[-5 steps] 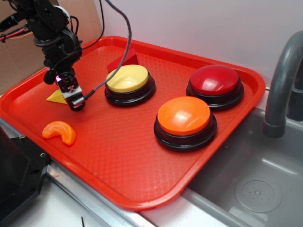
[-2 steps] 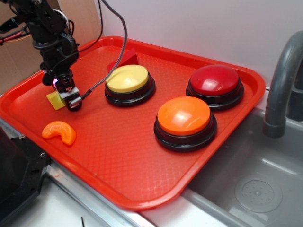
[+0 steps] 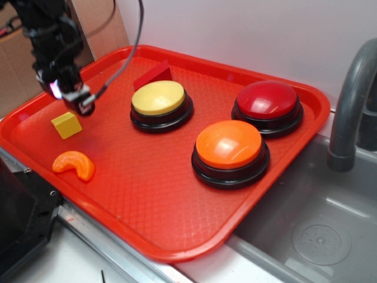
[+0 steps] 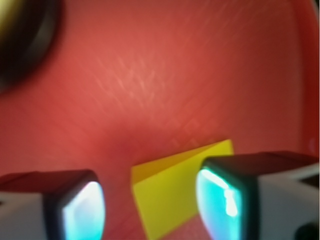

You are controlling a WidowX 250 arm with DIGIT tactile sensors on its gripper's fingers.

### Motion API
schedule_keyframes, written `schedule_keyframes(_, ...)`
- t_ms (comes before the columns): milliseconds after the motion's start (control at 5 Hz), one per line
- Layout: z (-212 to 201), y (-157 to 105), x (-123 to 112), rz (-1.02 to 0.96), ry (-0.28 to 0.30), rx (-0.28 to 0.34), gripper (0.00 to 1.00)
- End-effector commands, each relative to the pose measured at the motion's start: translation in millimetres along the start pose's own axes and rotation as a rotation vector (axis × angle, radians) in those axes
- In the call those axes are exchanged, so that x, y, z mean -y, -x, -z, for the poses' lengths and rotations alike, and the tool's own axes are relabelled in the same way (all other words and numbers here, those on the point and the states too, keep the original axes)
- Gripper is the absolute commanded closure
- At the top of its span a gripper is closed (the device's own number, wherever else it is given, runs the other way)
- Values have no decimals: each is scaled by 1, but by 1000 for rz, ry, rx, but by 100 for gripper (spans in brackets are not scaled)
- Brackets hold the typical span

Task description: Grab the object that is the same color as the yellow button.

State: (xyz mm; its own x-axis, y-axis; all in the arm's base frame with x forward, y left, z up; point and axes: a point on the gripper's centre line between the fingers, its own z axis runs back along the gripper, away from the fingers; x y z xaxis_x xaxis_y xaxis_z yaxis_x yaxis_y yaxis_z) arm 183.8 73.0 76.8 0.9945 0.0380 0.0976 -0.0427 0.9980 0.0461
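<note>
The object, a small yellow wedge block [image 3: 66,125], rests on the red tray [image 3: 147,194] near its left edge, square face up. My gripper [image 3: 79,104] hangs open just above and behind it, touching nothing. In the wrist view the yellow block [image 4: 167,192] lies on the tray below the gap between my two fingers [image 4: 82,210], closer to the right one, and my gripper [image 4: 155,205] holds nothing. The yellow button [image 3: 158,97] stands to the right of the gripper; its blurred black base [image 4: 30,45] fills the wrist view's top left corner.
A red wedge block [image 3: 153,73] lies behind the yellow button. An orange crescent [image 3: 73,165] sits in front of the yellow block. An orange button [image 3: 228,144] and a red button [image 3: 268,100] stand on the tray's right half. A sink [image 3: 318,236] and grey faucet [image 3: 350,100] are at right.
My gripper has risen. The block turned from a flat triangle to square face up and stays on the tray.
</note>
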Motion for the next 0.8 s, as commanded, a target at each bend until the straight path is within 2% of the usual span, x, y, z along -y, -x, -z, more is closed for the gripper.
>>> schedule_keyframes(0,-40,3,-19,-417,8,11,0)
schedule_keyframes(200,-33,15,-30,-664,-25,-52,0)
schedule_keyframes(400,-24,25,-39,-912,-49,-87,0)
schedule_keyframes(600,-14,29,-37,-1157,-89,-100,0)
